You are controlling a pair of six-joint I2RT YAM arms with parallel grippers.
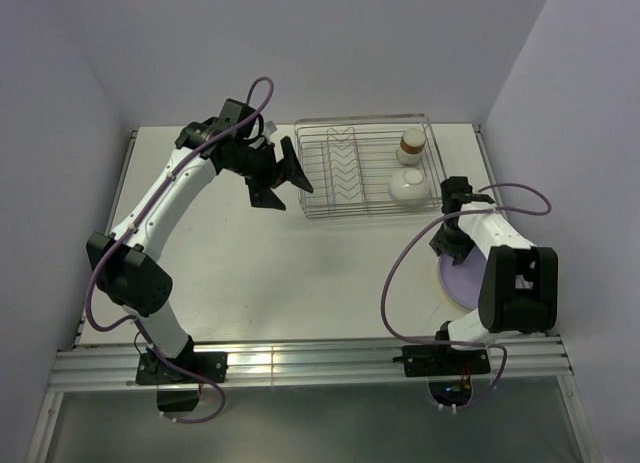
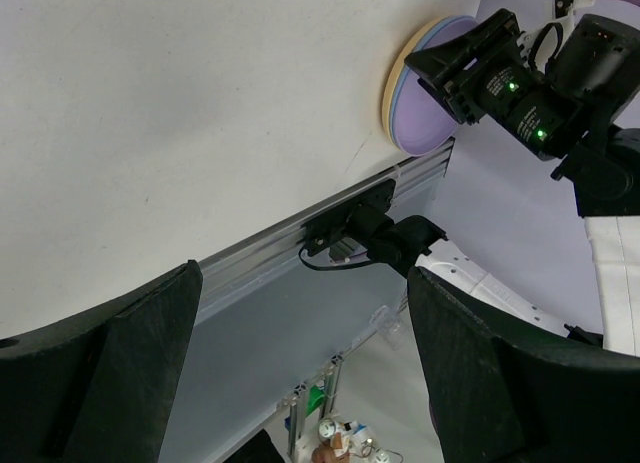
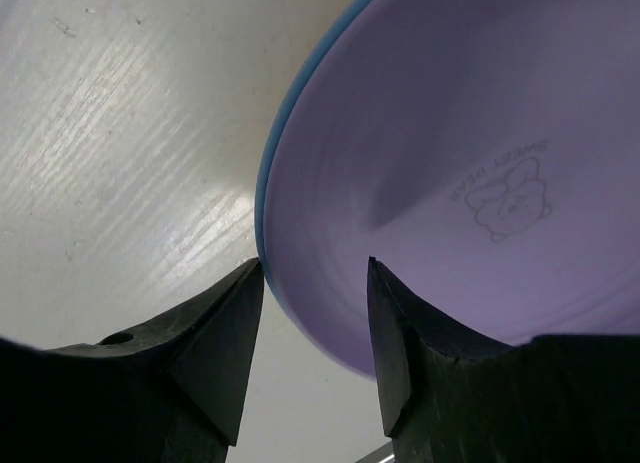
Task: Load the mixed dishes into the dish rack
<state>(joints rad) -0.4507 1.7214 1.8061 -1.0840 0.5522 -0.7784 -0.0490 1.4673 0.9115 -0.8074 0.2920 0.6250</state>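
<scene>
Right fingers (image 3: 225, 343) straddle the rack-side rim of the lavender plate (image 3: 450, 133), flat on the worktop (image 3: 120, 133) at right, grip unconfirmed; left fingers (image 2: 120, 363), spread wide, hang beside the dish rack (image 1: 350, 215).

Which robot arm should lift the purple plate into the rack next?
The right one, I'd say. The right gripper has a finger on either side of the purple plate rim. The left gripper hangs open beside the dish rack, far from the plates.
</scene>
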